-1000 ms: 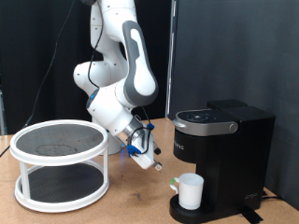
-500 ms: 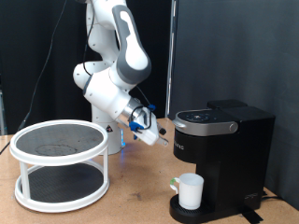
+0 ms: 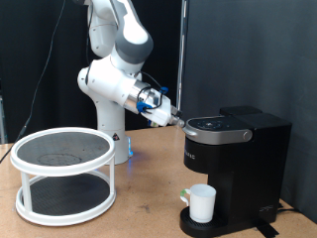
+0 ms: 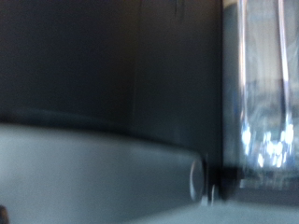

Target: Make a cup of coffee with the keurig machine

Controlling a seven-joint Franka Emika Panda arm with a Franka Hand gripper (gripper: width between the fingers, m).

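The black keurig machine stands at the exterior view's right with its lid down. The white mug sits upright on the machine's round drip base, under the spout. My gripper is raised at lid height, its tip right at the lid's left edge, and nothing shows between the fingers. The wrist view is blurred and shows only dark and grey surfaces close up, with a shiny strip along one side. No fingers show in it.
A white two-tier round rack with dark mesh shelves stands on the wooden table at the exterior view's left. The robot's white base is behind it. A black curtain hangs at the back.
The gripper has risen from low beside the mug and swung right, up to the left edge of the machine's lid. The mug and the machine have not moved.
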